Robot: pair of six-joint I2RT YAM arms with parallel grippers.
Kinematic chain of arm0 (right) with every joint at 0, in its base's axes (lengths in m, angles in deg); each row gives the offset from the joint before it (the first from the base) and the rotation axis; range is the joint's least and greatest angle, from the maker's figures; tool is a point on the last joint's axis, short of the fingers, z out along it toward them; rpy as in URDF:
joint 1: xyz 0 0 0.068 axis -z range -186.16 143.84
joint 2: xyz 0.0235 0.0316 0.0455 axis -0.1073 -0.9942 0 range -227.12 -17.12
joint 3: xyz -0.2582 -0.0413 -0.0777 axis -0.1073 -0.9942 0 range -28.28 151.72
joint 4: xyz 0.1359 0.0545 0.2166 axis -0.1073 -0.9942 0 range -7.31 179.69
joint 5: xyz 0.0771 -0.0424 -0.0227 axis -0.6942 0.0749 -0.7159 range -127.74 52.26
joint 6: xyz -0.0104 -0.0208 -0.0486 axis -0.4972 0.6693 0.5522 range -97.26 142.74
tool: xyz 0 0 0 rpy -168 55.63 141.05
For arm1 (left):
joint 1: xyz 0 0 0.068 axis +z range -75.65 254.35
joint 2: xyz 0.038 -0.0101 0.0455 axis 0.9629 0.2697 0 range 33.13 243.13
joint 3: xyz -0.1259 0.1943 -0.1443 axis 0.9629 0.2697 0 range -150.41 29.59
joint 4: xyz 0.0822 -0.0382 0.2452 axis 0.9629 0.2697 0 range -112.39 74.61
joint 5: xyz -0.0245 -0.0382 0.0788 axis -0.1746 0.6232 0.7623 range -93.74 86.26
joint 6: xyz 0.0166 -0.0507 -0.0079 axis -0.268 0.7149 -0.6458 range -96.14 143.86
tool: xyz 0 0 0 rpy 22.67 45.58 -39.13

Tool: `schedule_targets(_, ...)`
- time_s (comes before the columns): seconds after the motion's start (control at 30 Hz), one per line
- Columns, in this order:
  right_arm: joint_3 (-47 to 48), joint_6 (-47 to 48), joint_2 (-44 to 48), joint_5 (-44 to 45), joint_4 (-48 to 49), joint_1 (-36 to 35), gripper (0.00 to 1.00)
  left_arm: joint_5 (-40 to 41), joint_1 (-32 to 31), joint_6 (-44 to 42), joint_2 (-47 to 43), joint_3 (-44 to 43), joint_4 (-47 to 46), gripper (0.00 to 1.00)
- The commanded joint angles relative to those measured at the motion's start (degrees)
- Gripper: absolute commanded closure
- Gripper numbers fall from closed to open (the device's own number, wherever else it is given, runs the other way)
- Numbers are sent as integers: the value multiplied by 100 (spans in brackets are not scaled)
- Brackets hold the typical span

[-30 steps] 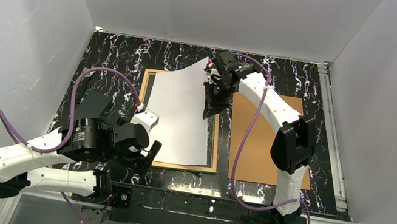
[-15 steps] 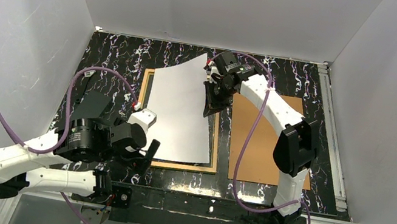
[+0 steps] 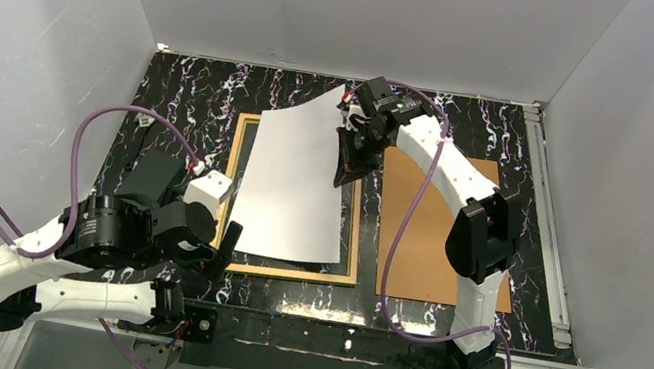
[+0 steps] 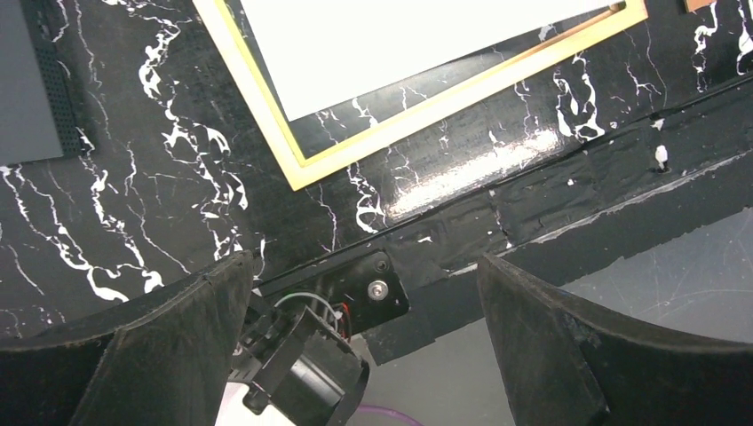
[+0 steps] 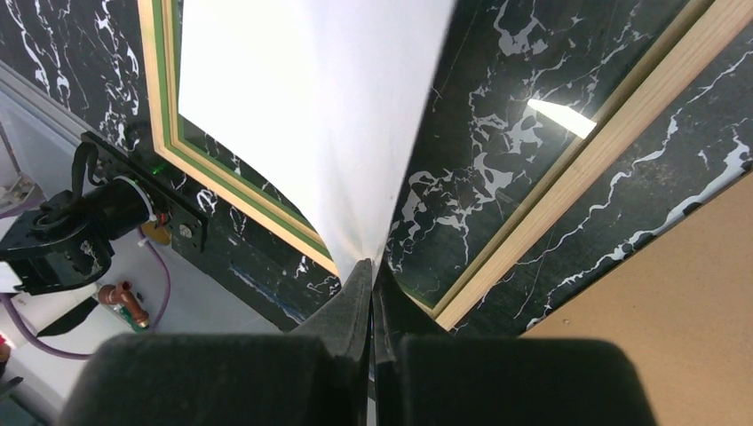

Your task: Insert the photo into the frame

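I see only the plain white back of the photo [image 3: 293, 179]. It sits in the middle of the top view, over the frame [image 3: 292, 274]. Its near edge is low over the opening and its far right corner is lifted and curled, pinched at the right edge in my right gripper [image 5: 371, 275]. The frame lies flat on the black marbled table [image 3: 187, 89] with its tan wood side up. A green strip shows along its inner lip in my right wrist view.

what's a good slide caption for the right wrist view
Right gripper pinches the photo by its edge, white back showing, over the frame on the black marbled table.
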Motion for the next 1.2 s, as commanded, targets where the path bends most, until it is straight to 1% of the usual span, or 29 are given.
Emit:
schedule_targets(0.0,431,102,-185,-348,-331,34,99,467,-30,-11,73,-225,724,2)
schedule_targets(0.13,736,223,-429,-736,-702,35,99,562,-30,-93,87,-353,811,2)
schedule_targets(0.3,760,288,-458,-988,-791,30,99,646,-29,-148,90,-418,898,2)
schedule_targets(0.6,1144,668,-764,-906,-1272,88,99,572,-27,-144,178,-408,936,2)
schedule_targets(0.93,1291,636,-966,-1019,-1169,124,99,512,-30,-162,290,-445,970,2)
schedule_targets(1.17,1771,662,-1277,-1125,-1283,157,99,502,-30,-139,286,-430,1016,2)
